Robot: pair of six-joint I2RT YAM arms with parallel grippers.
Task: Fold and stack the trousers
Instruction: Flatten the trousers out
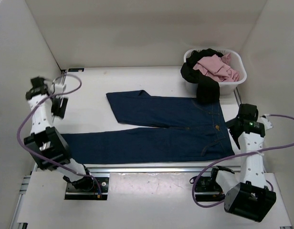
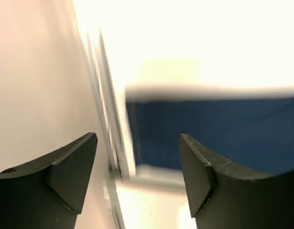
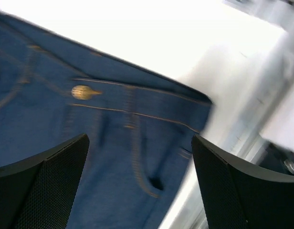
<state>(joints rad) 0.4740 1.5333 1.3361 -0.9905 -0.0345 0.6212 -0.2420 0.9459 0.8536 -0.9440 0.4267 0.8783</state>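
Two arms stand over a white desk (image 1: 137, 78), and both hands are spread wide with nothing between their fingers; the trousers (image 1: 171, 126) lie flat along the near half of the desk, waistband to the right and legs running left, the nearer leg reaching further left than the far one. The left hand (image 2: 137, 138) hangs near the desk's left edge, apart from the denim, its wrist view blurred but showing blue cloth ahead; the right hand (image 3: 140, 138) hovers over the waistband end, well above the fabric, with a brass button (image 3: 81, 92) and orange stitching in its view. A white basket (image 1: 231, 87) sits at the far right corner, holding a pink garment (image 1: 214, 67); a black garment (image 1: 206, 88) spills over its rim onto the waistband.
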